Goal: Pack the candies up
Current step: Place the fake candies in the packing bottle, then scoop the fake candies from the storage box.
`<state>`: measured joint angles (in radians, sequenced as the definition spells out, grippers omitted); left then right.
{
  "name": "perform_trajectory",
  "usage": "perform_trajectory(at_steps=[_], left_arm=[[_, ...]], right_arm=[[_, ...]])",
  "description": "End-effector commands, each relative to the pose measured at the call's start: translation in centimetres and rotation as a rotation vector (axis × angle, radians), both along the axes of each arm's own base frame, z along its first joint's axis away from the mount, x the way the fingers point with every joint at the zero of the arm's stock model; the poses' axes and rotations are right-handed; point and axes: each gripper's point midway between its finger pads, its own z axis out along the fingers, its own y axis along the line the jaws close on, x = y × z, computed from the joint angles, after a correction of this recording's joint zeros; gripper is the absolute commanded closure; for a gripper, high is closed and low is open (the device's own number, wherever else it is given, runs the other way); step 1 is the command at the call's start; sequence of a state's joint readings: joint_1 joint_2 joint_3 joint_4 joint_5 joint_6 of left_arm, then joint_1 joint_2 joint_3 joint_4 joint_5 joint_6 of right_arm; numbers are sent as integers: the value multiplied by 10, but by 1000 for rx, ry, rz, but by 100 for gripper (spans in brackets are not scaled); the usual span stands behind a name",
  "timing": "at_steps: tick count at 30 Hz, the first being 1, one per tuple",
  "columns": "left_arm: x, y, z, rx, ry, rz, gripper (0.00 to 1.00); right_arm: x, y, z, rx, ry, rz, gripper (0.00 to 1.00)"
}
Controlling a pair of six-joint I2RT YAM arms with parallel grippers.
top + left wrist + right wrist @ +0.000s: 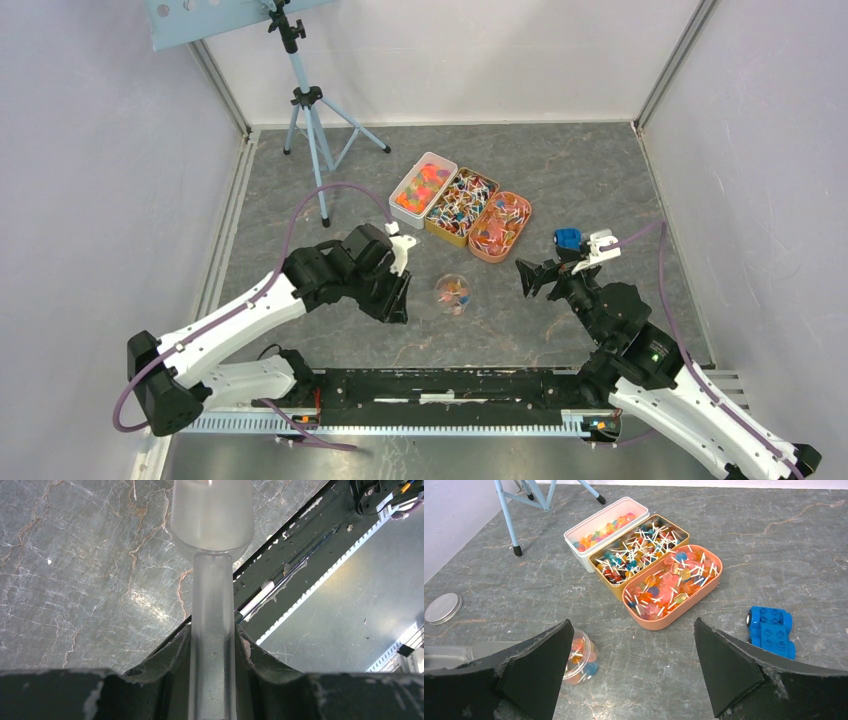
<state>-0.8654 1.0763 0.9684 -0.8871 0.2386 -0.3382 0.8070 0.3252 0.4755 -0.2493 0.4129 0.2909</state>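
My left gripper is clenched on the handle of a frosted plastic scoop, a finger pressed against each side. The scoop's bowl points away from my wrist over bare marbled counter. From above, that gripper sits just to the left of a small clear jar with a few candies in it.

My right gripper is released, its jaws spread wide and closed on nothing. From above it is on the other side of the jar, a little apart from it. Through that wrist camera the jar shows by my left-hand finger.

Most of the candies lie beyond the jar in three containers set side by side and touching:
- A white box of orange, red and pink sweets.
- A tan box of unwrapped lollipops with white sticks.
- A salmon oval tray of mixed pieces.

A blue toy car stands on the counter to the right of the oval tray, apart from it. A round metal lid lies flat far to the left. A tripod stand rises at the back.
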Motion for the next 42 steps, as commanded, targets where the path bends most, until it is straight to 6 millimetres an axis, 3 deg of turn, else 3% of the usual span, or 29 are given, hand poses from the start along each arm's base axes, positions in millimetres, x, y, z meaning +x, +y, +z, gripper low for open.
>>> perform_trajectory(at_steps=[1, 15, 23, 30, 42], left_arm=[[5, -6, 19, -31, -41, -33, 98], [9, -2, 31, -15, -66, -14, 98], [37, -11, 56, -10, -159, 33, 98], [70, -41, 65, 32, -182, 5, 98], [114, -88, 49, 118, -159, -62, 98]], right_arm=[[1, -3, 7, 21, -22, -16, 2], [1, 0, 5, 30, -17, -8, 2], [0, 2, 2, 35, -8, 4, 2], [-3, -3, 4, 28, -15, -7, 2], [-11, -10, 11, 42, -34, 3, 2]])
